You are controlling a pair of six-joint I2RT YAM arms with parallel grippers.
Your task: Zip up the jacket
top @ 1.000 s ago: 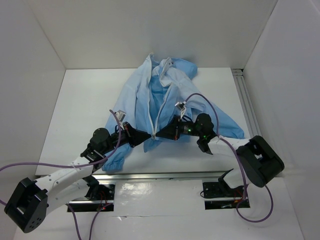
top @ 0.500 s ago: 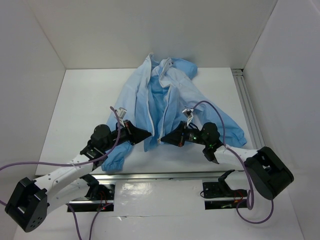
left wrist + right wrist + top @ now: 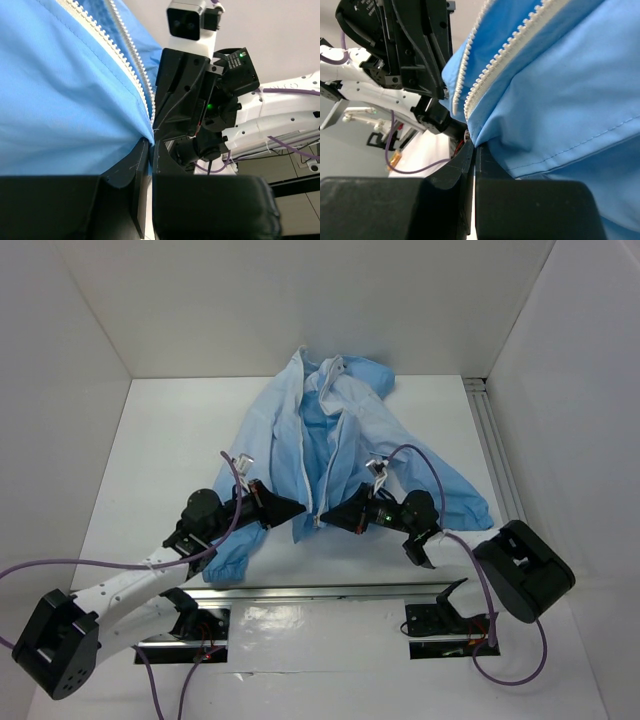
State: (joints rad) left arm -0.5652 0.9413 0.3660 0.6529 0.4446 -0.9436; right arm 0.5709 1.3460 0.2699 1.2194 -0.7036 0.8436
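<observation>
The light-blue jacket [image 3: 330, 430] lies open on the white table, collar at the far end, white zipper strip [image 3: 322, 480] running down its front. My left gripper [image 3: 297, 508] is shut on the bottom hem of the jacket's left front panel; the left wrist view shows blue fabric [image 3: 60, 100] pinched between the jaws, zipper teeth [image 3: 131, 47] just above. My right gripper [image 3: 329, 519] is shut on the bottom hem of the right front panel; the right wrist view shows fabric [image 3: 560, 100] clamped and two zipper rows [image 3: 485, 75] beside it. The two grippers face each other, a few centimetres apart.
White walls enclose the table on three sides. A metal rail [image 3: 490, 440] runs along the right edge and another [image 3: 330, 592] along the near edge. The left sleeve cuff [image 3: 228, 558] lies by the left arm; purple cables [image 3: 420, 465] loop over the arms.
The right gripper has pulled its hem corner towards the near edge and slightly right; the right arm's elbow swung outward, then back. The left gripper has barely moved, holding its hem.
</observation>
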